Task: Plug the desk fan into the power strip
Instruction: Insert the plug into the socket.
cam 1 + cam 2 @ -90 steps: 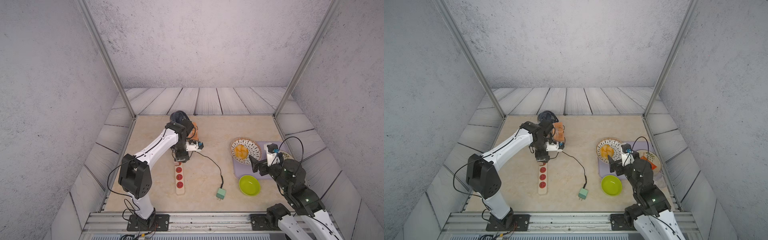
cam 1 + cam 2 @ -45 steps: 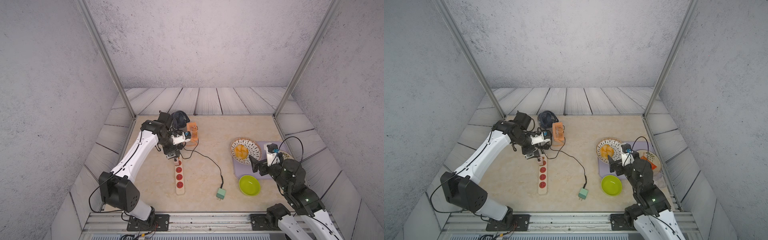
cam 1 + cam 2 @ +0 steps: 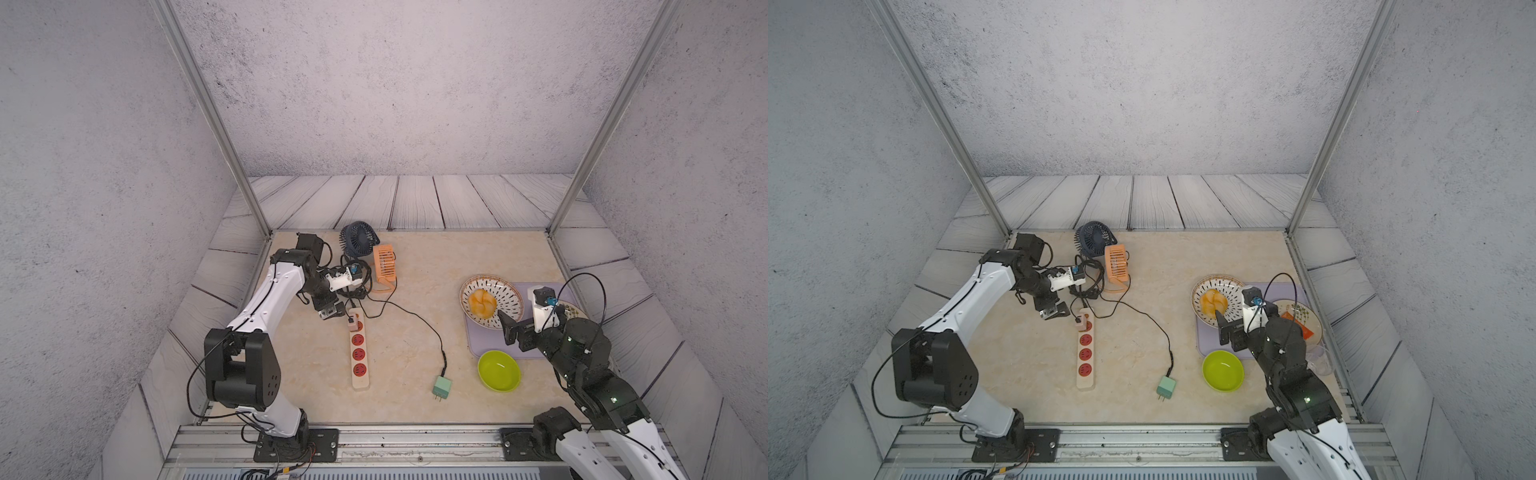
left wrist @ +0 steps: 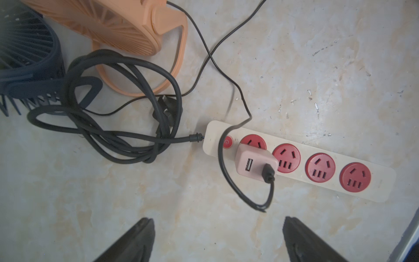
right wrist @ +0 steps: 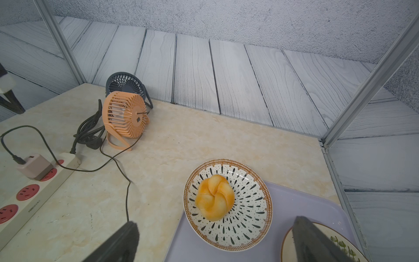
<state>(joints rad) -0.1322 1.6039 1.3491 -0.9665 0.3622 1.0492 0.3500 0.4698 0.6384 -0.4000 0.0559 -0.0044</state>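
Left pincer [image 4: 218, 223] is wide open and holds nothing. In both top views it [image 3: 332, 312] hangs low over the pale stone worktop [image 3: 424, 266], just beside the cord end of the long cream power strip [image 4: 303, 162] with four round red holes. It does not touch the strip.

The strip lies flat on the robot's left part of the worktop, with its cord end toward the fans. A small pink plug block [image 4: 254, 165] sits in the red hole next to the round red switch. A thin black wire [image 4: 220, 163] is stuck in the pink block, loops over the strip and runs off toward the fans. I cannot tell which fan it ends at. The strip's thick black cord [image 4: 113, 136] lies in a messy coil beside a round orange plastic fan [image 3: 384, 259] and a round dark blue fan [image 3: 359, 239], which stand close together at the back.

A small green plug block [image 3: 441, 386] lies loose on the worktop, well apart from the strip.

The right pincer [image 5: 216, 224] is wide open and empty too. It is above a lilac tray [image 5: 294, 199], near a spotted white plate [image 5: 249, 199] with a yellow bun [image 5: 214, 199] on it.
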